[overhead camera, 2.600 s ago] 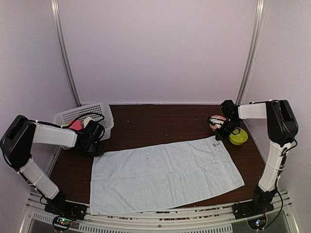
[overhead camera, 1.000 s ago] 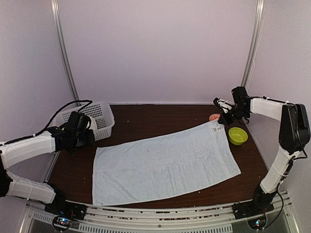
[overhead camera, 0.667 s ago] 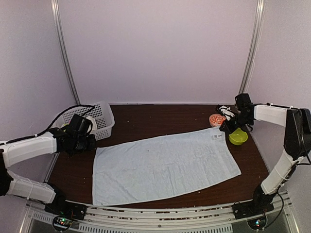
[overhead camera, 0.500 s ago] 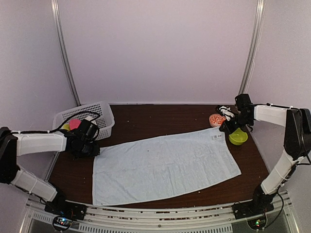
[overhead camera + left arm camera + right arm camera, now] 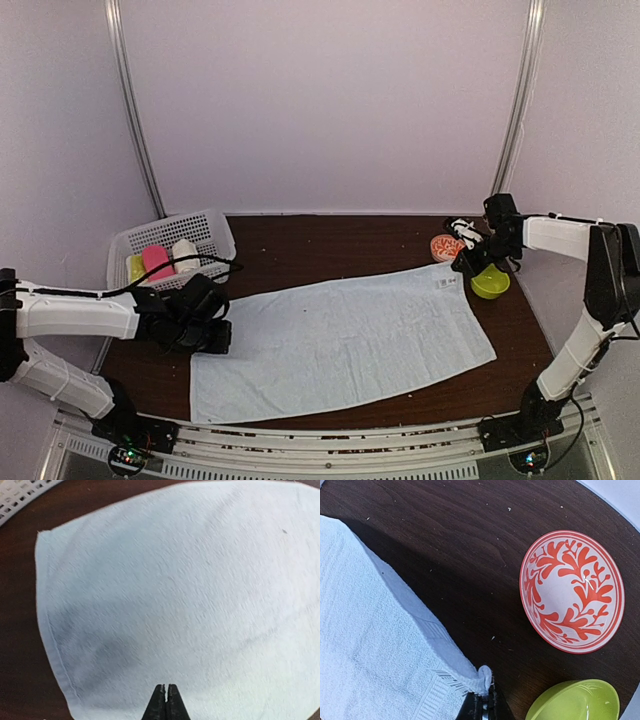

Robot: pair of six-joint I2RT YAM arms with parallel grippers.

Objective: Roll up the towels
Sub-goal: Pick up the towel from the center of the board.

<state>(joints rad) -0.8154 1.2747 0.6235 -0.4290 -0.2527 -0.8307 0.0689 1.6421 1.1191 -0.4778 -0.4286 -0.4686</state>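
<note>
We log right pincer pinching only the towel's corner tip near the table's right edge, left pincer closed, empty, above it: a tug could free that corner.

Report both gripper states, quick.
Left gripper: shut, nothing visibly held, above the towel near its left end.
Right gripper: shut on the towel's far right corner.

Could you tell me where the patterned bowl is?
Top view, far right of the table: the patterned bowl sits just behind the green bowl and the towel's corner.
</note>
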